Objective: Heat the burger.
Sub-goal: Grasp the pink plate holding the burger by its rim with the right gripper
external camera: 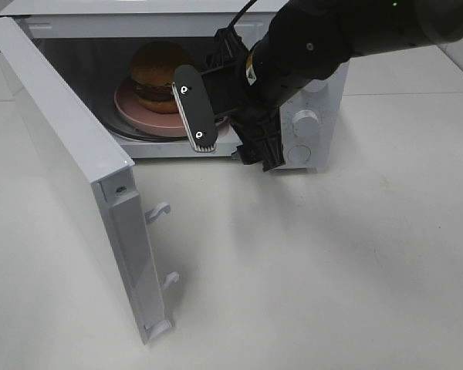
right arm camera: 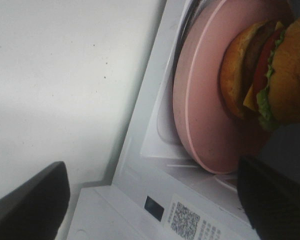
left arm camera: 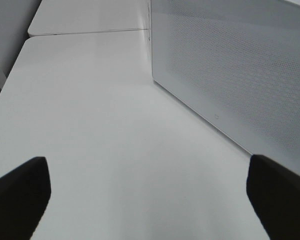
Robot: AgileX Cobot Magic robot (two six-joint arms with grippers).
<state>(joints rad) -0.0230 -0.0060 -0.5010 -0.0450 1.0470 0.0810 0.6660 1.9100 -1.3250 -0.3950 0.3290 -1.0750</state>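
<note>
Our right gripper [right arm camera: 152,200] is wide open and holds nothing, because the burger [external camera: 158,73] sits on the pink plate [external camera: 131,108] inside the microwave [external camera: 305,119].

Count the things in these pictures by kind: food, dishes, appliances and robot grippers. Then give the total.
Food: 1, the burger
Dishes: 1, the pink plate
Appliances: 1, the microwave
Grippers: 2, the left gripper and the right gripper, both with jaws open
Total: 5
</note>
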